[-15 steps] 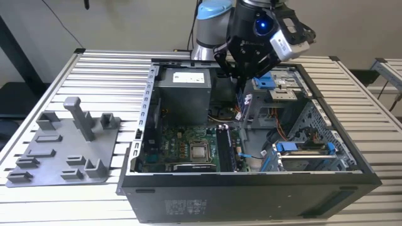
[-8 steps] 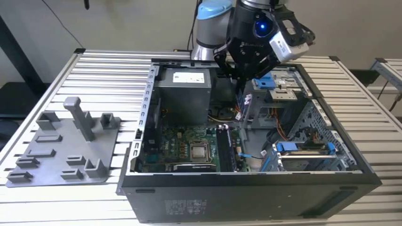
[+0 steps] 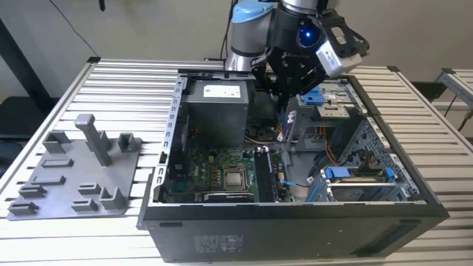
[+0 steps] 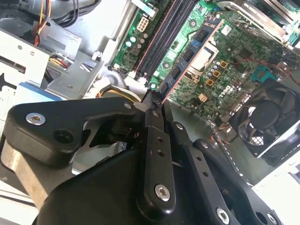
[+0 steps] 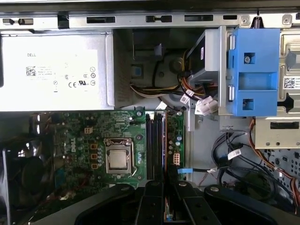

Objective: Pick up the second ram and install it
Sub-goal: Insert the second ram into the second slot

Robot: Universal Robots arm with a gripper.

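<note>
We see the arm reach straight down into the open computer case [image 3: 296,221], wrist vertical. The gripper [image 4: 153,99] has its jaws clamped on the second ram [image 4: 187,55], which hangs edge-down from the fingertips over the motherboard's dark memory slots [image 5: 152,140]; contact we cannot tell.

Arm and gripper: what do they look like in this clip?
Silver-grey arm with a light-blue joint cap; black wrist with a glowing blue light and a white box mounted on. The gripper is matte black linkage bars with silver screws.
</note>
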